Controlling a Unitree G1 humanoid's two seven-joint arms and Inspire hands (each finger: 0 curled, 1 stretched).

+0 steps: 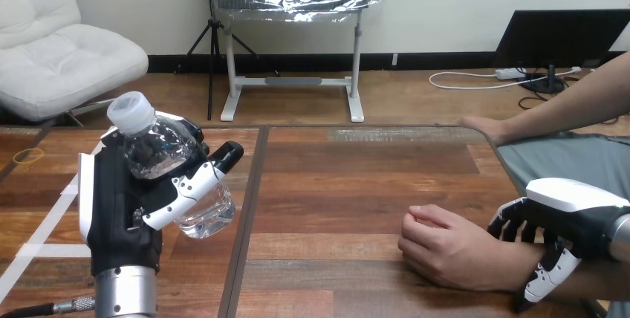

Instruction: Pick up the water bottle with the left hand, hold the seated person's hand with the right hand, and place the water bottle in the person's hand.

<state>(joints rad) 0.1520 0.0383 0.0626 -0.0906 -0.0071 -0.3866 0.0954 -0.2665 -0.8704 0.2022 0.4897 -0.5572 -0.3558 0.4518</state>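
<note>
Clutching tilted water bottle [157,147] (left hand [119,206])

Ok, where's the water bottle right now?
Head view, left side: the bottle sits tilted in the left hand, held above the table, well apart from the person's hand at lower right.

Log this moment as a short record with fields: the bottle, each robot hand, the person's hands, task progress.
water bottle: capped, tilted, lifted clear of the table
left robot hand: fingers curled round the water bottle
right robot hand: fingers and thumb curled round the person's wrist
person's near hand: loose fist resting on the table
person's far hand: at the table's far edge
handover: not yet done
</note>
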